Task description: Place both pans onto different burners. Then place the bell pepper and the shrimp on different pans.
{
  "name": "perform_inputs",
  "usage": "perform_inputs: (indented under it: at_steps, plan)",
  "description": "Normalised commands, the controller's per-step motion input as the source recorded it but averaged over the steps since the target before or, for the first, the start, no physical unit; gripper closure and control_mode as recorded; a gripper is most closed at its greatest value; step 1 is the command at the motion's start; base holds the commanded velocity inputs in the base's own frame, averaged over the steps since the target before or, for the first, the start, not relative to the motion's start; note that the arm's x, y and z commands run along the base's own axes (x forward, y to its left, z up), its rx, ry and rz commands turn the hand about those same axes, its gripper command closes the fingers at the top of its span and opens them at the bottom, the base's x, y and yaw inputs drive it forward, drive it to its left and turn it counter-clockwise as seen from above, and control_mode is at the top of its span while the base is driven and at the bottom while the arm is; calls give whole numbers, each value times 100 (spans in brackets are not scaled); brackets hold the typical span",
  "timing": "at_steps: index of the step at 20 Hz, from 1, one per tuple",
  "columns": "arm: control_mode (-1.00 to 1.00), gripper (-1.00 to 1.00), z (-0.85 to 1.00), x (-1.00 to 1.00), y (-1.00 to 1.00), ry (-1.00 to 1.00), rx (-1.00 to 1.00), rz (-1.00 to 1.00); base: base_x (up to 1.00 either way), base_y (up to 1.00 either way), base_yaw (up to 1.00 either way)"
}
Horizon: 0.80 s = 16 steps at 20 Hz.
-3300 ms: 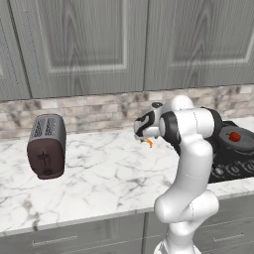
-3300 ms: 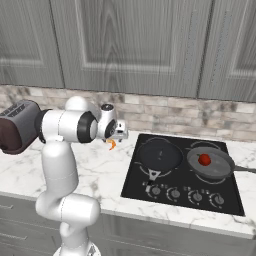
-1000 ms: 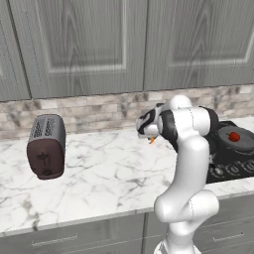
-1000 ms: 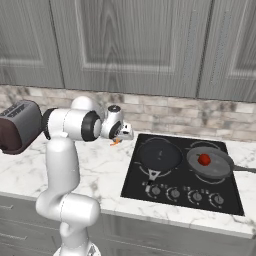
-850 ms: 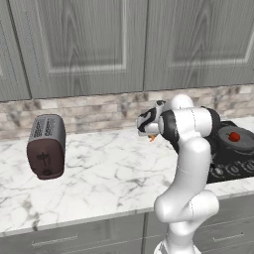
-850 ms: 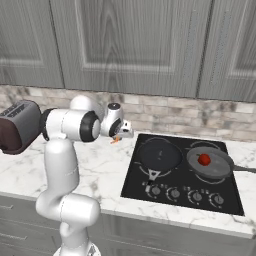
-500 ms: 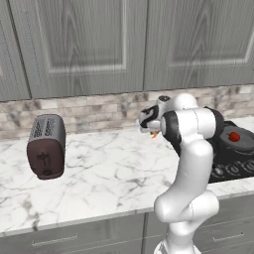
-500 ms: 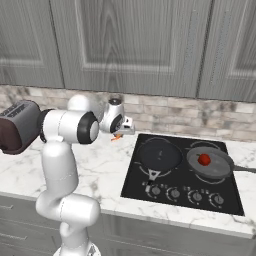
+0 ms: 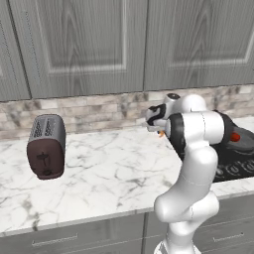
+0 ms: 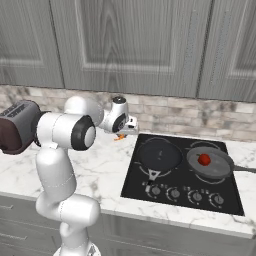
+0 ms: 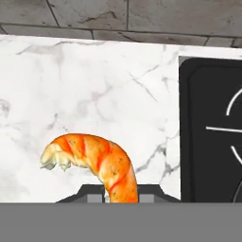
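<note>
My gripper [image 10: 123,134] hangs above the marble counter just left of the cooktop [image 10: 134,176], shut on the orange curved shrimp [image 11: 96,159]. The shrimp [image 10: 118,138] also peeks out under the hand [image 9: 158,129] as an orange speck [image 9: 161,133]. The black pan [image 10: 160,154] sits on the left burner, holding nothing. On the burner to its right, the dark grey pan [image 10: 216,168] holds the red bell pepper [image 10: 204,159]. A burner ring [image 11: 232,126] shows at the hand view's right edge.
A dark toaster [image 9: 45,146] stands on the counter at the far left. Knob dials [image 10: 185,192] line the cooktop's front edge. Grey cabinets hang above the stone backsplash. The grey pan's handle [image 10: 245,170] points right.
The gripper with the shrimp has drifted slightly toward the cooktop and the wrist has turned. Pans and pepper have not moved.
</note>
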Motion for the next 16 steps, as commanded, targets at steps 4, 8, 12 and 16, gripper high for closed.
perform_inputs:
  at_steps: [4,8,12,16]
  plan:
    - [-100,100,18,-33,-20,0,0,0,0,0,0]
    - [-100,100,13,-31,-19,0,-1,0,0,0,0]
    - [-100,100,10,-38,-21,0,-3,-2,0,0,0]
    - [-100,100,14,-34,-22,0,-4,-4,0,0,0]
